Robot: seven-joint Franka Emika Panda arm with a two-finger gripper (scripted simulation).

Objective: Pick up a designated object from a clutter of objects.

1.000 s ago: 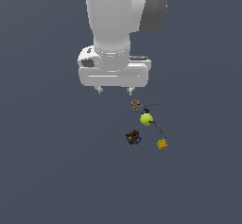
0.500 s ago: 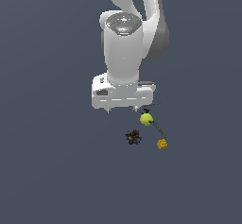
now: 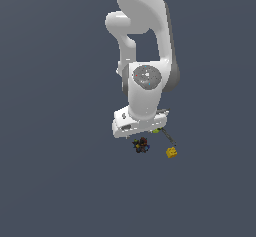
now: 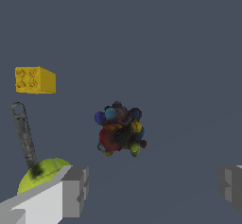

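Two grey fingertips frame the wrist view, one (image 4: 75, 190) at one lower corner and the other at the opposite edge, set wide apart with nothing between them, so the hand (image 4: 153, 186) is open and holds nothing. The lump (image 4: 120, 130), a dark knot of black, red-orange, blue and yellow-green bits, lies on the bare grey worktop (image 4: 179, 53) ahead of the gap between the fingers, nearer the finger beside the ball, and touches neither fingertip. Just behind that finger sits the yellow-green ball (image 4: 38, 174), partly hidden by it. A thin grey stick (image 4: 23, 134) with a small ring at its far end runs from the ball toward the yellow block (image 4: 35, 80), which lies well apart from the lump and shows studs on one face. In the exterior view the hand's white body (image 3: 136, 125) hangs low over the clutter, and the lump (image 3: 141, 144) lies just below its edge, touching nothing visible. The block (image 3: 171, 152) sits near the lump on the exterior view's right, the stick (image 3: 168, 136) slanting down toward it, and only a sliver of the ball (image 3: 156, 130) shows past the hand.
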